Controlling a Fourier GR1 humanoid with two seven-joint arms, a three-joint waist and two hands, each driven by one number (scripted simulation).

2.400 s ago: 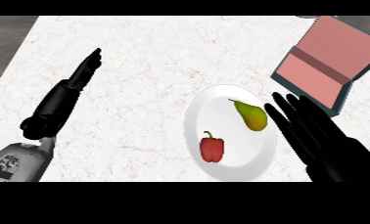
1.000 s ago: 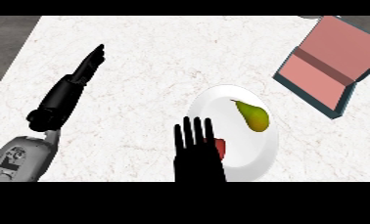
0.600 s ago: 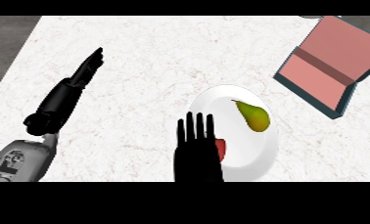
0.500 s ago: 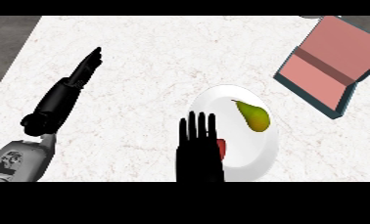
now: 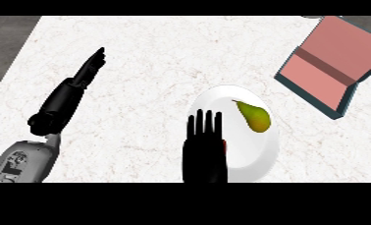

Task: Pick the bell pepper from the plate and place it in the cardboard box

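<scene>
**Q:** Head view: where is the bell pepper [image 5: 225, 146], and what covers it?

**A:** It lies on the lower left part of the white plate [image 5: 250, 157]. Only a thin red sliver shows at the right edge of the right hand [image 5: 205, 150], which hangs over it with straight, released fingers pointing up the view. Nothing is grasped.

**Q:** What does a good grasp call for here?

**A:** Judged from this pose, the hand should lower with the pepper centred under the palm, then curl fingers and thumb round its body. It should stay clear of the pear [image 5: 255, 117], which lies apart on the plate's upper right.

**Q:** And beyond the plate?

**A:** The cardboard box [image 5: 328, 65] sits open, well apart at upper right, so the carry should lift high enough to clear its near wall. The left hand [image 5: 92, 65] rests on the counter [image 5: 159, 52] at left, fingers straight.
</scene>
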